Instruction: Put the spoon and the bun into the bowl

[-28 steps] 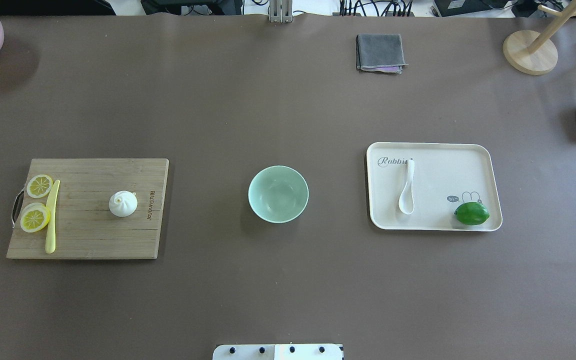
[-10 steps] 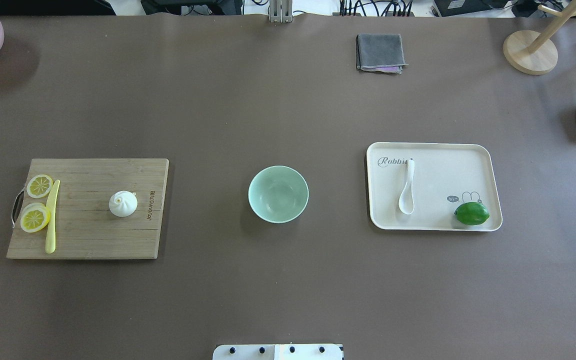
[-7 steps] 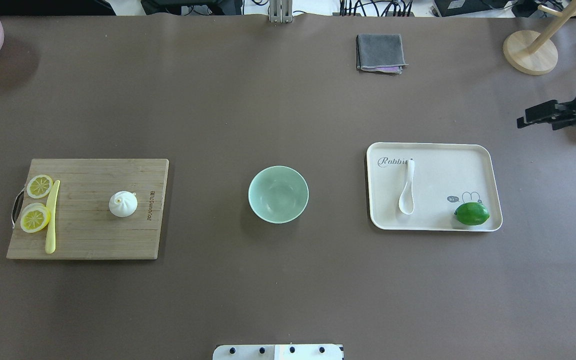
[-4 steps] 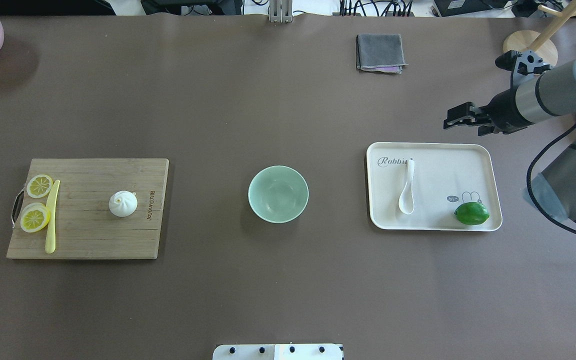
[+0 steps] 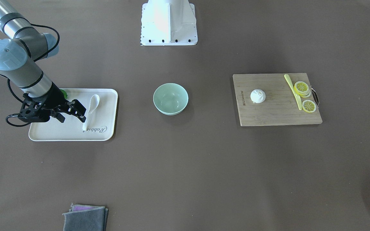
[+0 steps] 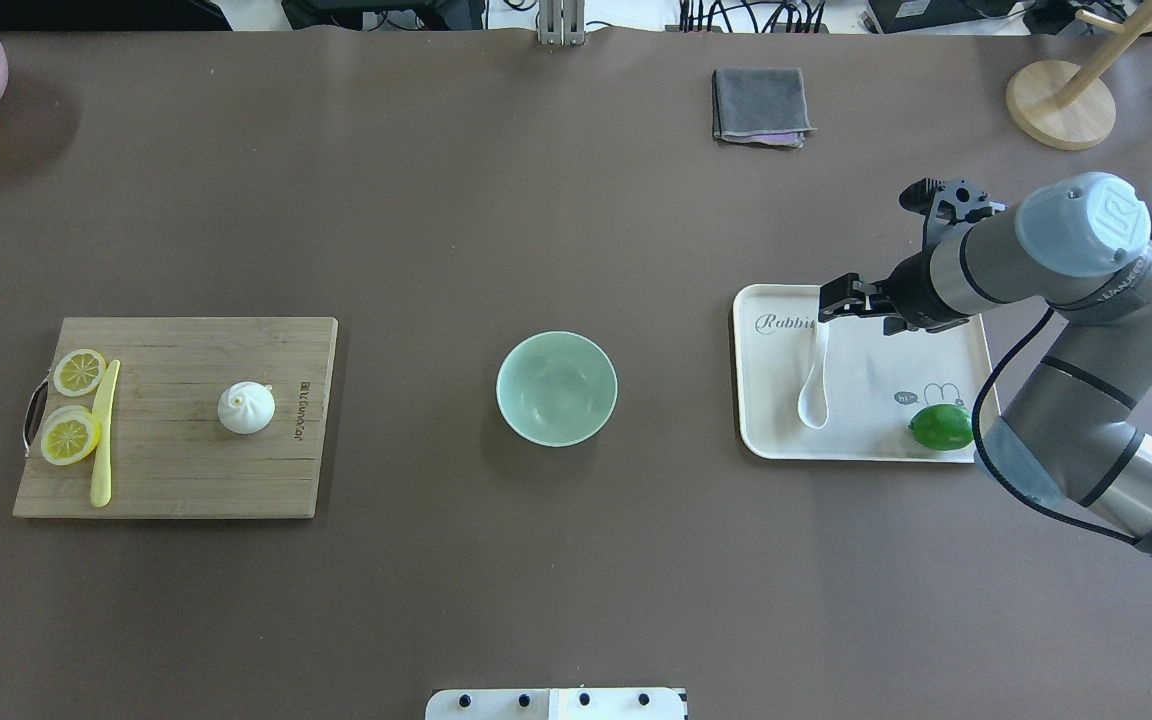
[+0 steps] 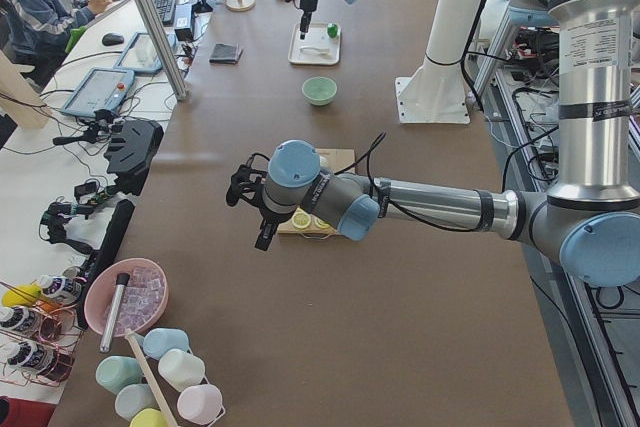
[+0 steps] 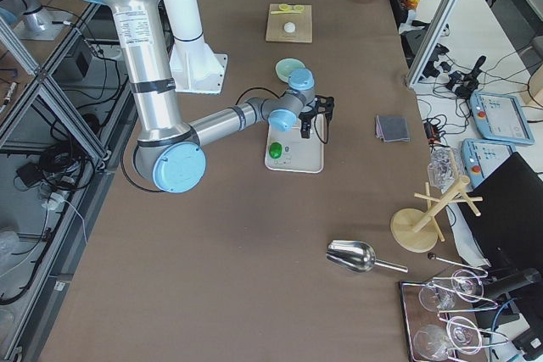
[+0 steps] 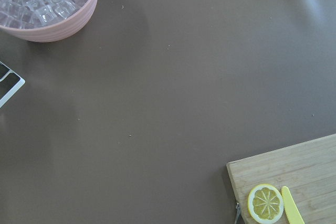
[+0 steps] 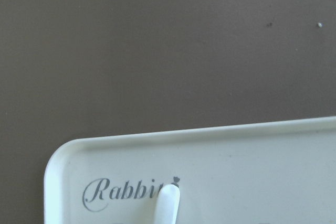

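- The right gripper [image 5: 71, 115] is held low over the far end of the cream tray [image 6: 886, 340], pointed down, with its jaws set apart and nothing between them
- The spoon [image 6: 816, 375] is seen lying flat on that tray. Its scoop is turned toward the robot and its handle tip ends beside the "Rabbit" lettering, right where the gripper hangs. Whether a finger touches the handle cannot be told
- The left gripper [image 7: 250, 215] is shown only in the side view from the table's left end, raised over the table [image 6: 556, 230] near the cutting board [image 6: 186, 460]. Whether its fingers are apart or together cannot be told
- The bun [image 6: 246, 408] is seated upright on the cutting board, toward the edge that faces the bowl [image 6: 556, 390]
- The bowl is set upright on the table between board and tray, well apart from both — spoon and bun are both outside it
- Two lemon slices [image 6: 79, 371] and a slim yellow knife [image 6: 104, 430] are laid along the board's outer edge, well apart from the bun
- A green lime [image 6: 943, 427] is placed in the tray's near corner
- A folded grey cloth [image 6: 760, 105] is seen at the table's far side
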`<state>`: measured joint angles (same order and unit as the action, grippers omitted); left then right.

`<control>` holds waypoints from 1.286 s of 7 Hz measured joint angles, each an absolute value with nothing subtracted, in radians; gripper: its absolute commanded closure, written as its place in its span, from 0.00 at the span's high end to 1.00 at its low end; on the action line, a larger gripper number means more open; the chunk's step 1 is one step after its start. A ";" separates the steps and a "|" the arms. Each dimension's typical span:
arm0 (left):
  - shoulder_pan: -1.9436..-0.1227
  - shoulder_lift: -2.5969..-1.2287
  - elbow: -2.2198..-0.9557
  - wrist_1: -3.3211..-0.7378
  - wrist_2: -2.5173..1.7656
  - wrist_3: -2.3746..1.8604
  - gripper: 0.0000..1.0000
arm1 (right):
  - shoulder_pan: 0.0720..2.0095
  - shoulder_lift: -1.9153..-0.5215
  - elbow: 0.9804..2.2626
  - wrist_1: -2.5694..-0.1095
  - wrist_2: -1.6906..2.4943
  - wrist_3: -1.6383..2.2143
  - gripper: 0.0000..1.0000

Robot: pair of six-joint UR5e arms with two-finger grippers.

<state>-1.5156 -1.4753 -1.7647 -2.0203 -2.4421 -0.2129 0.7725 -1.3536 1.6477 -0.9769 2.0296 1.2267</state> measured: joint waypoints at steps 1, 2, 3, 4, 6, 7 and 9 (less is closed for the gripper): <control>-1.516 -1.477 -1.765 -2.020 -2.442 -0.213 0.98 | 0.751 -1.351 1.642 -0.977 2.027 1.245 0.81; -1.516 -1.479 -1.765 -2.020 -2.442 -0.213 0.98 | 0.738 -1.349 1.638 -0.977 2.025 1.255 0.75; -1.516 -1.481 -1.765 -2.020 -2.442 -0.214 0.98 | 0.727 -1.349 1.635 -0.977 2.023 1.263 0.37; -1.516 -1.484 -1.765 -2.020 -2.442 -0.214 0.98 | 0.718 -1.348 1.635 -0.975 2.019 1.267 0.08; -1.516 -1.489 -1.763 -2.020 -2.442 -0.215 0.98 | 0.706 -1.348 1.636 -0.973 2.016 1.270 0.00; -1.516 -1.492 -1.765 -2.021 -2.442 -0.228 0.98 | 0.704 -1.347 1.639 -0.972 2.018 1.270 0.00; -1.470 -1.516 -1.807 -2.024 -2.448 -0.427 0.98 | 0.702 -1.317 1.664 -0.977 2.024 1.302 0.00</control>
